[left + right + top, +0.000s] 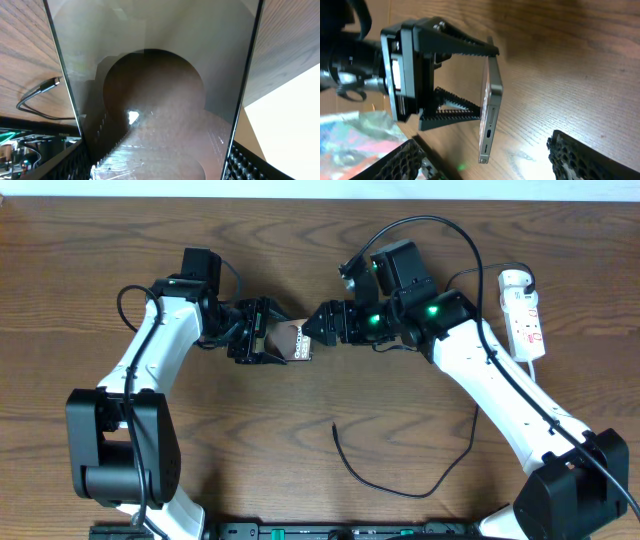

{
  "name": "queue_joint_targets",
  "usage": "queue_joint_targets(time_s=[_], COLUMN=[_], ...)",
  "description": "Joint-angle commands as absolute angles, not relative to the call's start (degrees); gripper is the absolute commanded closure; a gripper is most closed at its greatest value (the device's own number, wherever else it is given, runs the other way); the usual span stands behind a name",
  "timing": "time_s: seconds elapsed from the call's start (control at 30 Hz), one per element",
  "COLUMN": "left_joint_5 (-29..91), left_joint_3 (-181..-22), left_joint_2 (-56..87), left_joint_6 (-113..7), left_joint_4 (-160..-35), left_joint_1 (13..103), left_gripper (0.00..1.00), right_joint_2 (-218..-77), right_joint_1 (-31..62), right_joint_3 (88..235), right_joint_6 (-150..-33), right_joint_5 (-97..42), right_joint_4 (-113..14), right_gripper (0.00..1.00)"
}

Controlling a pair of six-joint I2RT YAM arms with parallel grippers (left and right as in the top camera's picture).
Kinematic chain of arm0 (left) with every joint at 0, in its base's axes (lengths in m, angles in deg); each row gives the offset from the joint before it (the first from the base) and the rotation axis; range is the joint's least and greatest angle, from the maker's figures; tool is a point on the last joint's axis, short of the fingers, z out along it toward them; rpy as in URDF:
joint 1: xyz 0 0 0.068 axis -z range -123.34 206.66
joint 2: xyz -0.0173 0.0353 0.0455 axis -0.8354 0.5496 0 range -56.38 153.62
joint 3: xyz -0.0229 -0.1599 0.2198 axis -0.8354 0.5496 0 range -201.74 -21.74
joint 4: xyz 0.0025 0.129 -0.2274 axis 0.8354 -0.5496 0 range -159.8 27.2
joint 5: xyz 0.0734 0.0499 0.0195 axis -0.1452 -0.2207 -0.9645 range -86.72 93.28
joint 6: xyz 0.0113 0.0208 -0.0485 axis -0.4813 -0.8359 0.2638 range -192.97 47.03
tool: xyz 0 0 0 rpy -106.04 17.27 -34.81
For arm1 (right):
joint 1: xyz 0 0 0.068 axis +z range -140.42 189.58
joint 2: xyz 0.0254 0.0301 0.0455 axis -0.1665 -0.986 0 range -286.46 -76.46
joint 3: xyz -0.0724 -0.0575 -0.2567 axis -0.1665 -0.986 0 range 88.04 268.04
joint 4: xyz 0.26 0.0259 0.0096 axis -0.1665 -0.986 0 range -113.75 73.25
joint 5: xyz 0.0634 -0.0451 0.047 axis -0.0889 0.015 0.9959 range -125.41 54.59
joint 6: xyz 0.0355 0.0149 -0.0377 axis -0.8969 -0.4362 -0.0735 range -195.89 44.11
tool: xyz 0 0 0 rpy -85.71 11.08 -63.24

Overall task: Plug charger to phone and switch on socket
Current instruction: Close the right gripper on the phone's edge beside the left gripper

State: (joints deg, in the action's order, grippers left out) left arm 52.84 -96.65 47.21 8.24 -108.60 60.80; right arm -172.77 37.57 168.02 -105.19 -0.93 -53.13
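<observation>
- Overhead: my left gripper is clamped on the phone, gripping it across its long edges. One short end pokes out toward my right gripper, whose jaws stand apart and empty just off that end. The charger lies loose on the table, well to the near side of my right jaws. The socket is off to their outer side, well apart from both grippers.
- Left wrist: the phone's glossy face fills the space between my left fingers. I judge the slab stiff, fairly light and slippery (glass can crack), so edge pressure should be firm but not hard. The plug tip rests on the wood, off to one side of these jaws.
- Right wrist: the phone shows edge-on, on edge and apparently clear of the wood, with its port in the end facing my open right fingers. Nothing sits between them. I expect the cable to be limp and nearly weightless, so it will flop if held far back. The rigid part just behind the tip looks like the place to pinch it, leaving the tip free to aim at the port.
</observation>
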Motion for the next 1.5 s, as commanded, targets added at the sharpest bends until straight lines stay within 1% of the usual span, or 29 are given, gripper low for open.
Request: queue_joint_targets(time_s=[0.0,0.1,0.3,0.37,0.67,0.8,0.97,1.3,1.47], left_joint_5=[54.2,54.2,54.2,54.2,54.2,55.8,58.2,58.2,58.3], left_joint_3=[-97.1,-97.1,-97.1,-97.1,-97.1,-97.1,-97.1,-97.1,-97.1], left_joint_2=[45.1,45.1,45.1,45.1,45.1,45.1,45.1,45.1,45.1], left_joint_6=[8.8,8.8,8.8,8.8,8.8,9.0,10.1,15.5,17.9], left_joint_4=[-108.5,-108.5,-108.5,-108.5,-108.6,-108.6,-109.0,-109.0,-109.0], left_joint_1=[60.6,60.6,60.6,60.6,60.7,60.7,60.7,63.6,64.7], left_gripper=[0.93,0.93,0.93,0.93,0.93,0.93,0.93,0.93,0.93], right_joint_2=[-173.1,-173.6,-177.1,-178.1,-179.8,-180.0,-180.3,-181.0,-181.0], right_joint_1=[37.9,38.2,39.7,40.4,41.9,41.9,41.9,42.7,43.0], right_joint_3=[168.8,168.5,168.4,168.4,168.4,168.4,168.4,168.4,168.4], right_joint_6=[-110.2,-110.2,-108.4,-108.1,-106.0,-105.0,-104.5,-103.9,-103.8], right_joint_5=[-2.2,-2.0,5.4,5.9,5.7,5.1,3.5,0.8,-0.9], right_joint_4=[-52.6,-51.9,-48.1,-47.3,-46.7,-46.4,-46.3,-45.9,-45.9], right_gripper=[0.19,0.2,0.19,0.2,0.21,0.26,0.28,0.32,0.33])
